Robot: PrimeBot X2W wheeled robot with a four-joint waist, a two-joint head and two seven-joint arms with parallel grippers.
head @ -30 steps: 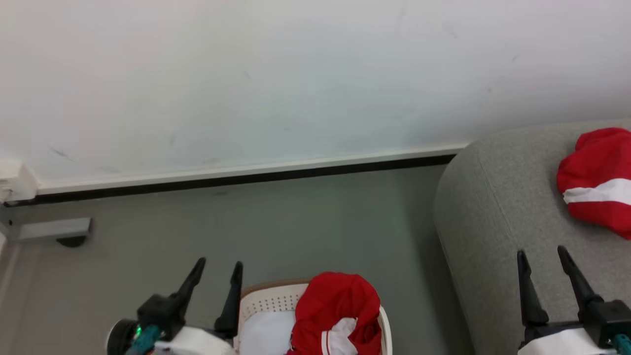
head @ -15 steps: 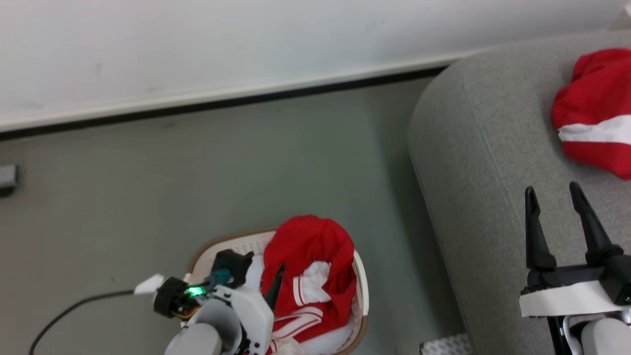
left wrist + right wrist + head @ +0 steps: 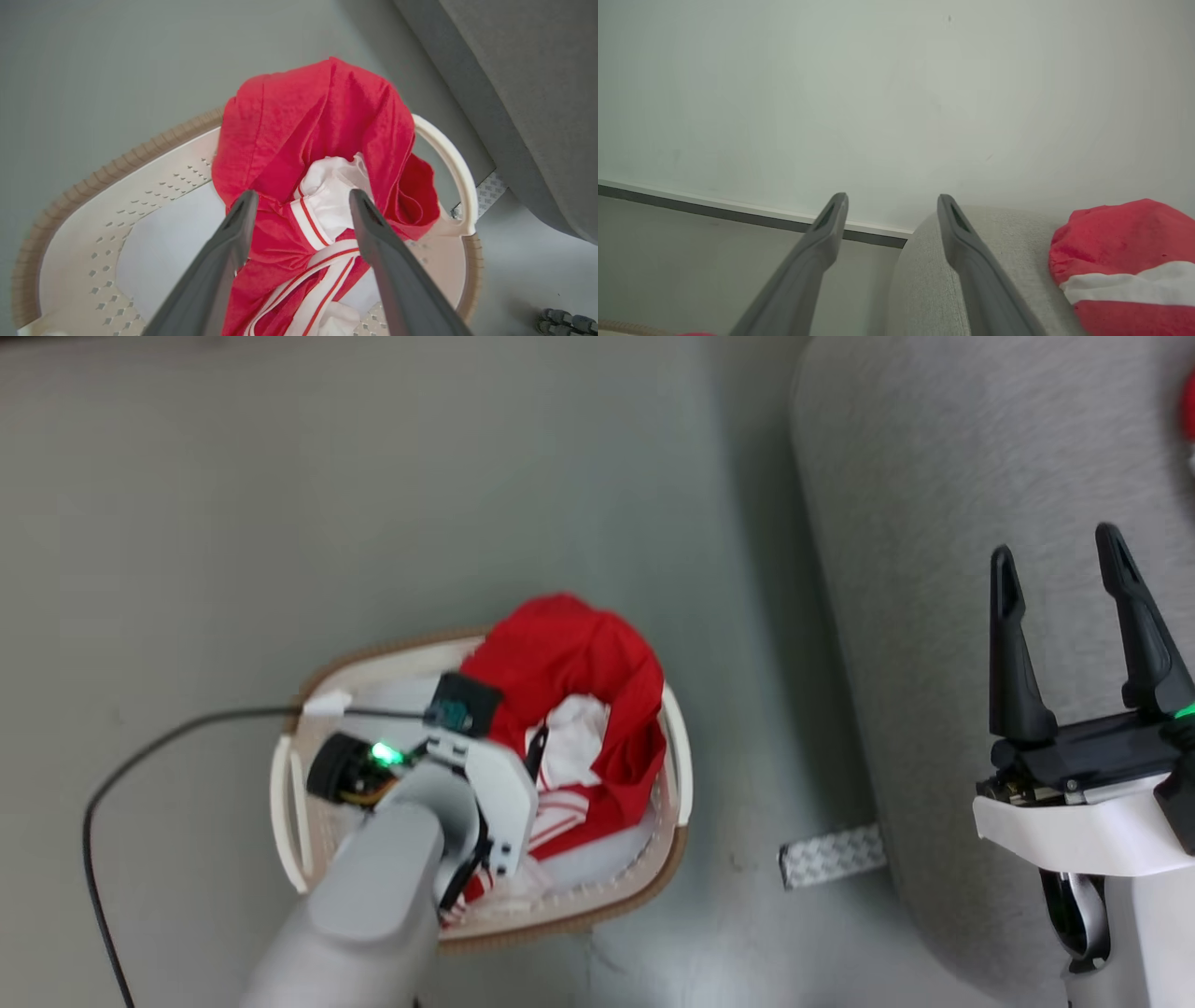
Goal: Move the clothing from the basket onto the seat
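Fingers spread and empty, the left gripper (image 3: 302, 196) hangs just above the crumpled bright red, white-trimmed clothing (image 3: 317, 116) heaped in the cream perforated plastic basket (image 3: 117, 163). The right gripper (image 3: 1055, 546), likewise spread, hovers farther off over the grey upholstered seat (image 3: 896, 476).

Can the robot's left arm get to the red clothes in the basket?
Probably yes. The left gripper is open over the clothing, and in the left wrist view its fingers stand on either side of a white fold. The basket is open at the top and nothing covers the pile.
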